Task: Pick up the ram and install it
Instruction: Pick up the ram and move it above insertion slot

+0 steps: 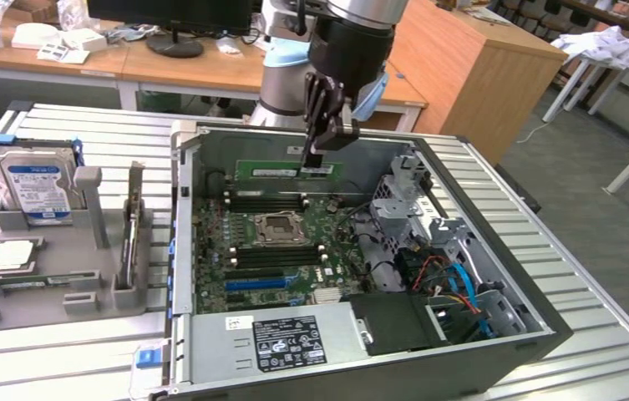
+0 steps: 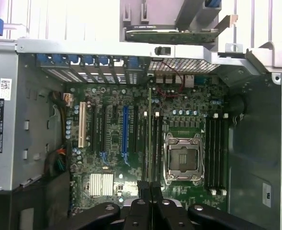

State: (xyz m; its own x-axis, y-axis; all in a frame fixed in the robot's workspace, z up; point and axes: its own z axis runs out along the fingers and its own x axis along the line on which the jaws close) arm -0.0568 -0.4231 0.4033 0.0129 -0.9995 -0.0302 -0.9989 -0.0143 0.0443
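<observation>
claw (image 1: 314, 162): pinched tight on the ram (image 1: 270, 170), gripping its top edge | ram: hangs right under the fingertips, inside the open case | axis: long side runs parallel to the black memory slots (image 1: 266, 200) just below it, looks not seated yet

We see grey carpet floor (image 1: 593, 184) around a slatted metal worktable (image 1: 69, 359). Behind stand pale wooden desks (image 1: 180, 75) with a dark monitor (image 1: 169, 12), a wooden cabinet (image 1: 470, 75), and white table legs (image 1: 576, 83) at the exterior view's right.
</observation>
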